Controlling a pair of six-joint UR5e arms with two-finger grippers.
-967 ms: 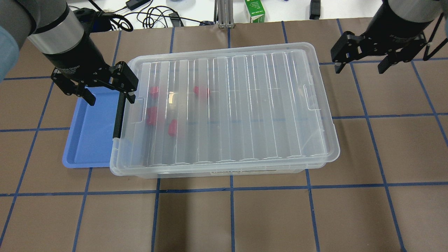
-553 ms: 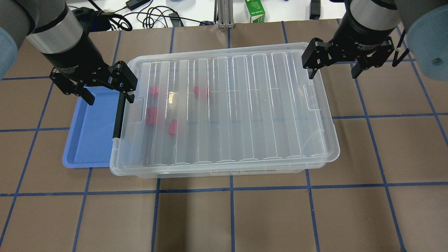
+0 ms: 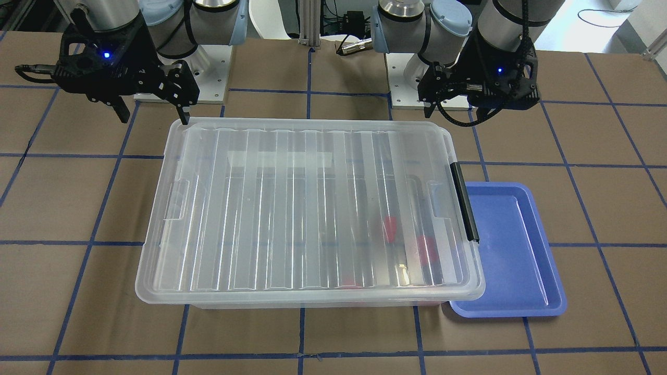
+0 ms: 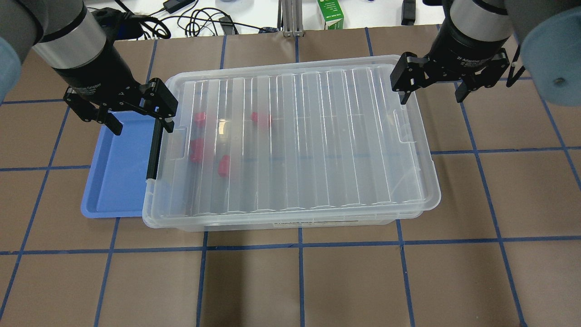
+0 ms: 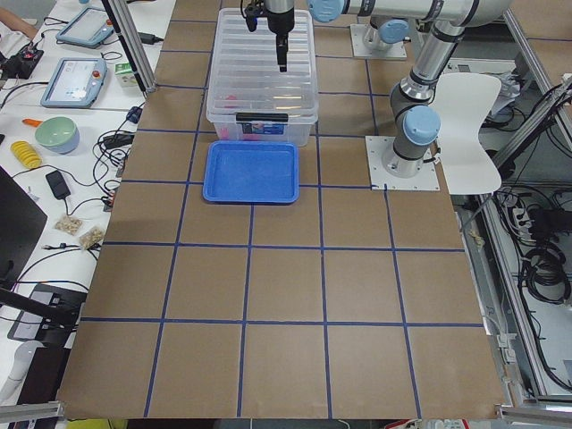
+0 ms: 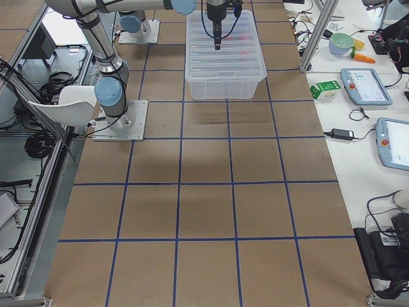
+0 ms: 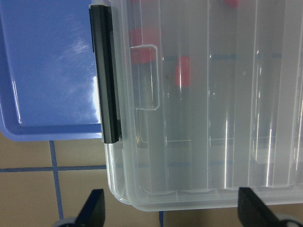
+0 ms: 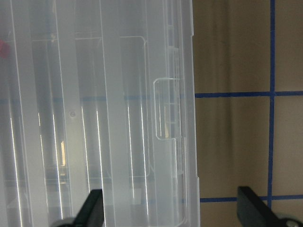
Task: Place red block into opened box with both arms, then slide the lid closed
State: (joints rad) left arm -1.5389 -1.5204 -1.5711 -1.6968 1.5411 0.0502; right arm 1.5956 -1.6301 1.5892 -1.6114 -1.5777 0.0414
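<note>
The clear box (image 4: pixel 290 223) stands mid-table with the ribbed lid (image 4: pixel 317 136) lying flat over it. Its black latch bar (image 4: pixel 154 150) is on the left short end. Several red pieces (image 4: pixel 223 165) lie inside at the left. Through the plastic I cannot tell which one is the red block. My left gripper (image 4: pixel 143 130) hangs open over the box's far-left corner, one finger above the tray and one by the lid edge; its wrist view shows the latch bar (image 7: pixel 105 75). My right gripper (image 4: pixel 431 96) is open, straddling the lid's far-right corner (image 8: pixel 187 118).
An empty shallow blue tray (image 4: pixel 113 181) sits against the box's left end. Beyond the far table edge are cables (image 4: pixel 199 22), a metal post (image 4: pixel 289 18) and a green carton (image 4: pixel 330 13). Brown table with blue tape lines lies in front of the box.
The right gripper has moved left, from open table to the lid's far-right corner. The left gripper, lid and red pieces have stayed in place.
</note>
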